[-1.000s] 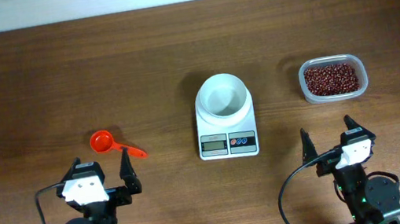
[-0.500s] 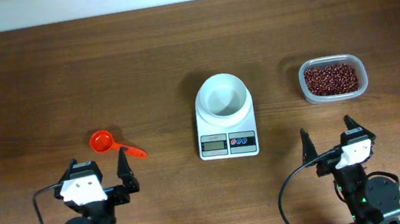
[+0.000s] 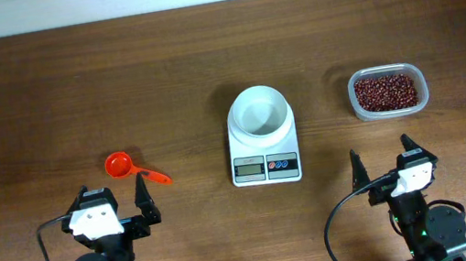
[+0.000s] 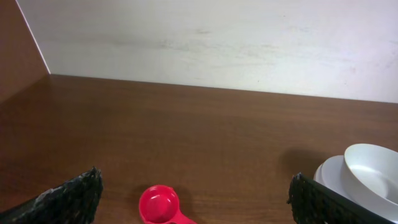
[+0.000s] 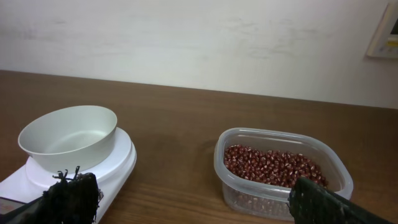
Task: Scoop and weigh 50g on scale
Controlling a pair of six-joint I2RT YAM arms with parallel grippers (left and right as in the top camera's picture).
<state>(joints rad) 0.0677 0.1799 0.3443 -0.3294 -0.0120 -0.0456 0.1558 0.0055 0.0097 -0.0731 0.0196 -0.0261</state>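
Both the left gripper [image 3: 114, 188] and right gripper [image 3: 379, 149] gape empty, the small white digital scale with round bowl [image 3: 262, 135] sits mid-table, and the light, stiff red plastic scoop [image 3: 133, 168] nearby looks best pinched by its handle.

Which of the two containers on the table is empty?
The round white bowl on the white digital scale is empty; the clear plastic tub holds red beans.

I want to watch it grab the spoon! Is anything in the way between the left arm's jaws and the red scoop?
No, nothing visible is. The red scoop lies on the table just ahead of the left gripper, whose jaws stand open. The scale sits off to its right, well clear.
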